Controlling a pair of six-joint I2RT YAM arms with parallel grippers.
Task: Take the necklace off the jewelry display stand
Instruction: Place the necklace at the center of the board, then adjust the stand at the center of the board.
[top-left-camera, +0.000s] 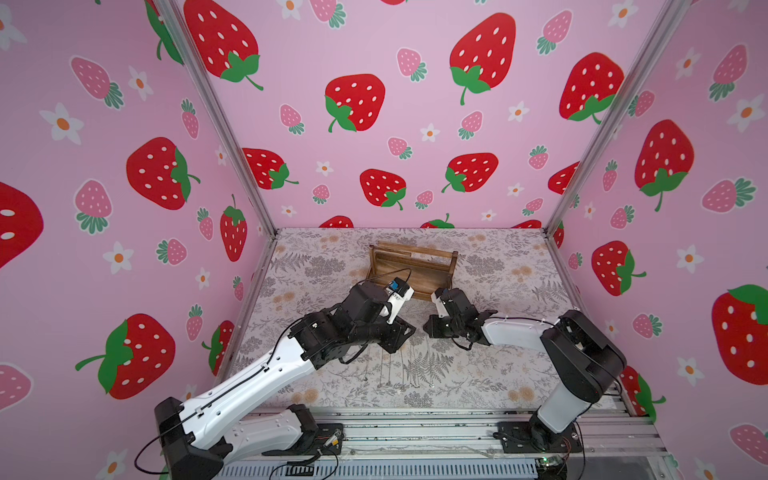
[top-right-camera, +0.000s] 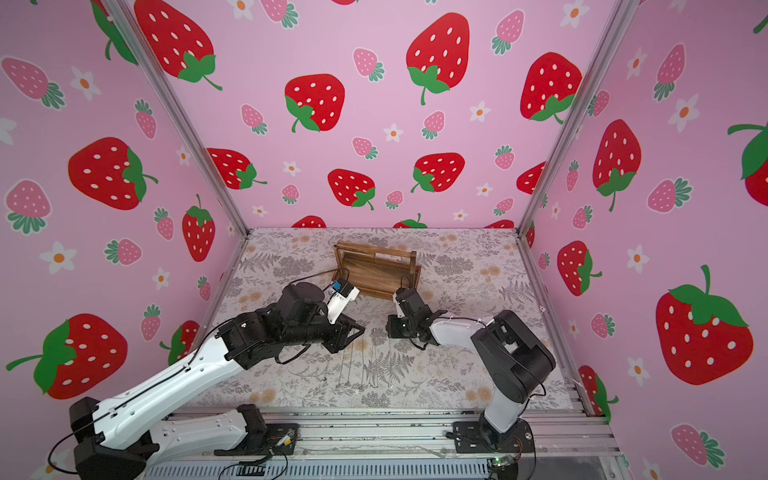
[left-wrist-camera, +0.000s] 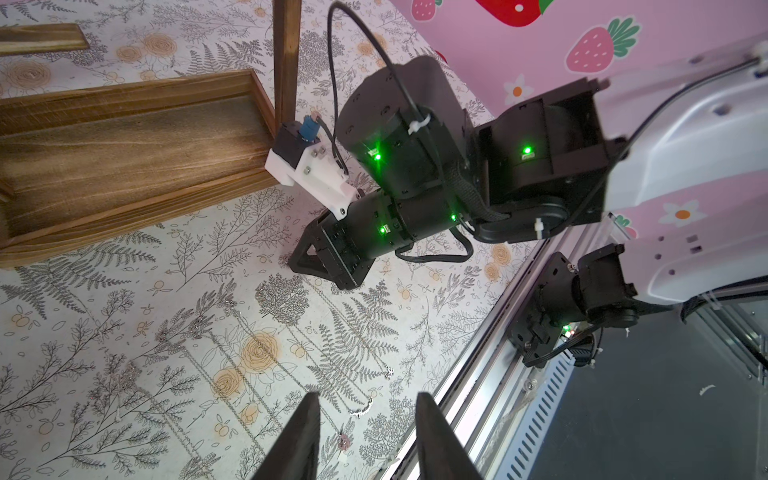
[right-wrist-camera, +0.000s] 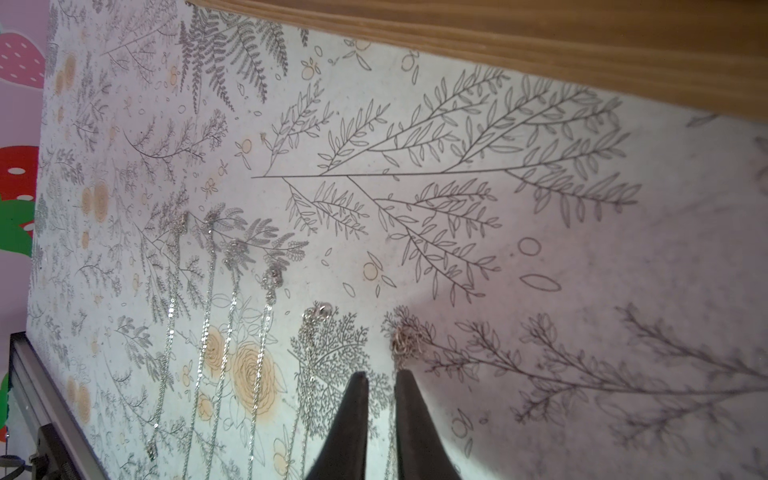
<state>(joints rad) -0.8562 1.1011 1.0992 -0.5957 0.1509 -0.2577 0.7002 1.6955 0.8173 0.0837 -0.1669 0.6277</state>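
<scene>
The brown wooden jewelry display stand (top-left-camera: 411, 266) (top-right-camera: 376, 270) stands at the back middle of the floral mat, and its tray (left-wrist-camera: 124, 158) holds nothing. My right gripper (top-left-camera: 428, 328) (right-wrist-camera: 381, 374) is down on the mat just in front of the stand's edge (right-wrist-camera: 540, 41). Its jaws are open by a narrow gap. A thin silver necklace (right-wrist-camera: 405, 340) lies bunched just past the tips, its chain running back between the fingers. My left gripper (top-left-camera: 405, 332) (left-wrist-camera: 369, 397) hovers beside it, open, holding nothing.
Several other silver necklaces (top-left-camera: 395, 365) (left-wrist-camera: 249, 353) (right-wrist-camera: 216, 311) lie stretched side by side on the mat toward the front. An aluminium rail (top-left-camera: 415, 424) runs along the front edge. Pink strawberry walls close in three sides. The two grippers sit close together.
</scene>
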